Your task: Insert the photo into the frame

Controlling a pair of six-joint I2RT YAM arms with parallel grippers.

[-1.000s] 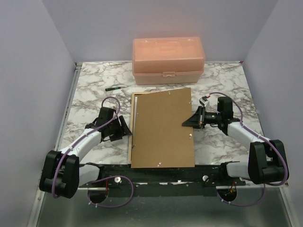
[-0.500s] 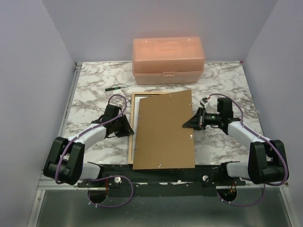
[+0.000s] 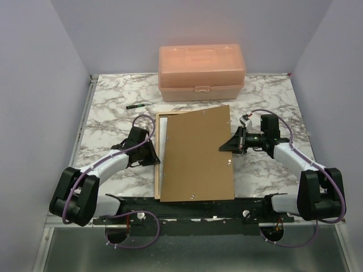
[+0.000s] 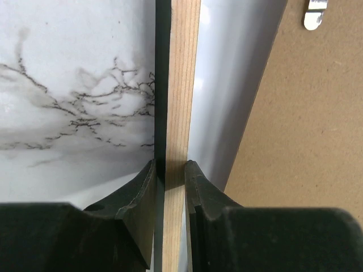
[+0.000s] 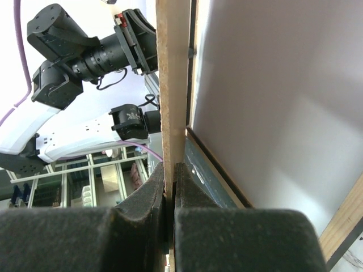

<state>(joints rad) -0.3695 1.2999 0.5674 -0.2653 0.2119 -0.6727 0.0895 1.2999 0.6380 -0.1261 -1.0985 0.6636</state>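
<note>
In the frame [image 4: 180, 85] lies the photo [image 4: 227, 85]; left pincer [image 4: 170, 168] clamps frame, right pincer [image 5: 169, 170] panel [image 3: 195, 153].

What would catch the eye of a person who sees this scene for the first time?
A large brown backing panel lies askew over the frame in the middle of the marble table. Each arm pinches an edge: the left gripper holds the frame's left wooden rail, and the right gripper holds the panel's right edge. A pink plastic box stands at the far edge.
</note>
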